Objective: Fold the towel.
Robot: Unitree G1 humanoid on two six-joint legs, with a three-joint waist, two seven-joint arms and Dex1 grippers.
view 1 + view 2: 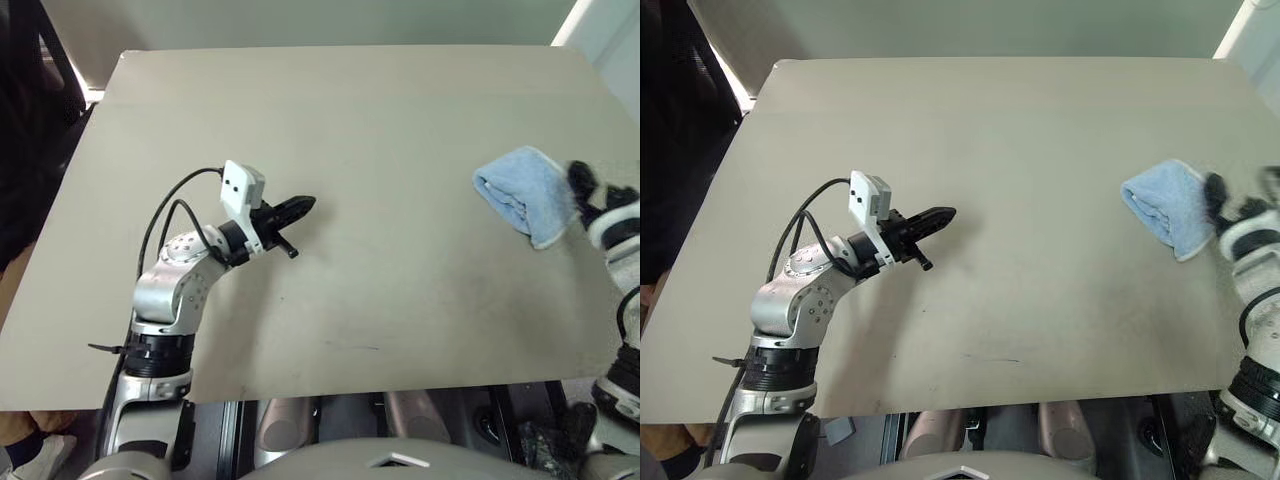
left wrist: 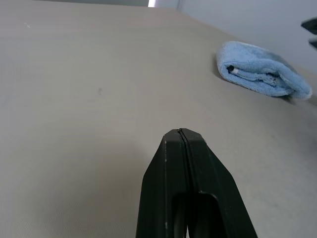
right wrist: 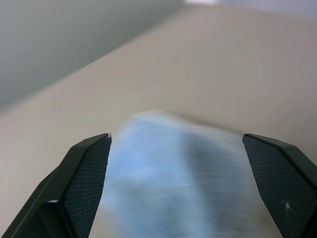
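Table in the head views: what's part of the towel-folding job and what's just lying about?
Job:
- towel, light blue, folded into a bundle
- right tool, open, at the towel
- left tool, shut, apart from the towel

Lying about:
- nothing else on the table

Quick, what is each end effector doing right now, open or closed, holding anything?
Left end effector: closed, holding nothing, above the table.
Right end effector: open wide, at the towel, not gripping it.
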